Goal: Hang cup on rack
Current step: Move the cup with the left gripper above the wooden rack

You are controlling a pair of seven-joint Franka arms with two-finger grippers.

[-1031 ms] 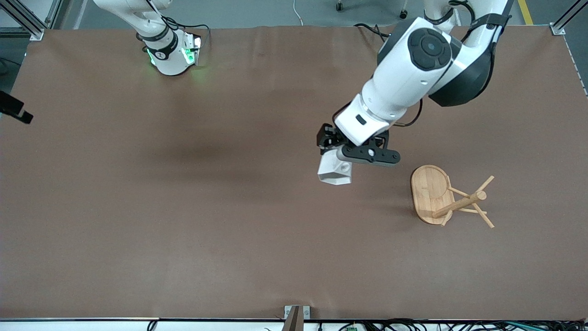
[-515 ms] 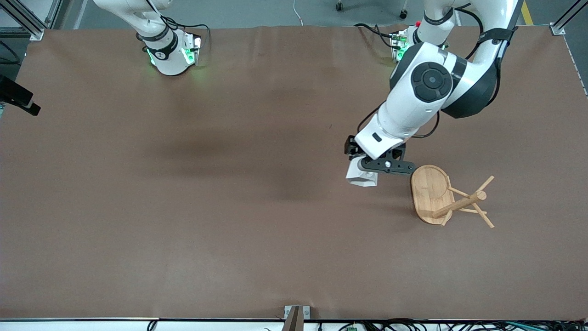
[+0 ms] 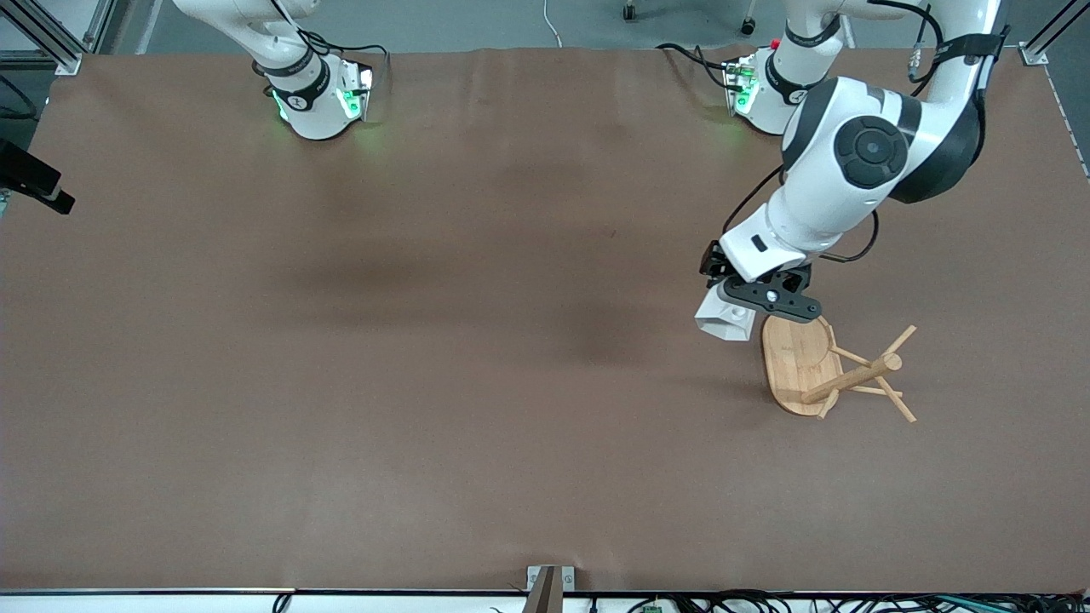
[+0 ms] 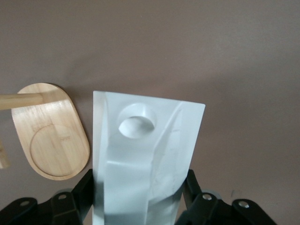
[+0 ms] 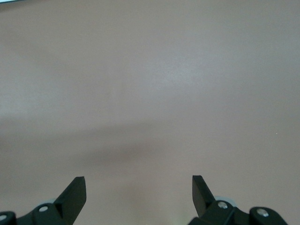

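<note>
The white faceted cup point(image 3: 725, 317) is held in my left gripper point(image 3: 734, 298), well above the table beside the rack's oval base point(image 3: 794, 351). In the left wrist view the cup point(image 4: 145, 154) fills the space between the black fingers point(image 4: 80, 190), with its handle's round hole point(image 4: 136, 125) pointing away from the wrist. The bamboo rack point(image 3: 856, 375) stands toward the left arm's end of the table; its base point(image 4: 51, 136) and post point(image 4: 21, 101) show beside the cup. My right gripper point(image 5: 138, 180) is open and empty over bare table.
The brown table mat point(image 3: 426, 383) is bare around the rack. The rack's thin pegs point(image 3: 898, 340) stick out from the post's top. A black part point(image 3: 30, 183) shows at the right arm's end of the table.
My left gripper has carried the cup toward the left arm's end of the table, up to the rack's base. The rack has not moved.
</note>
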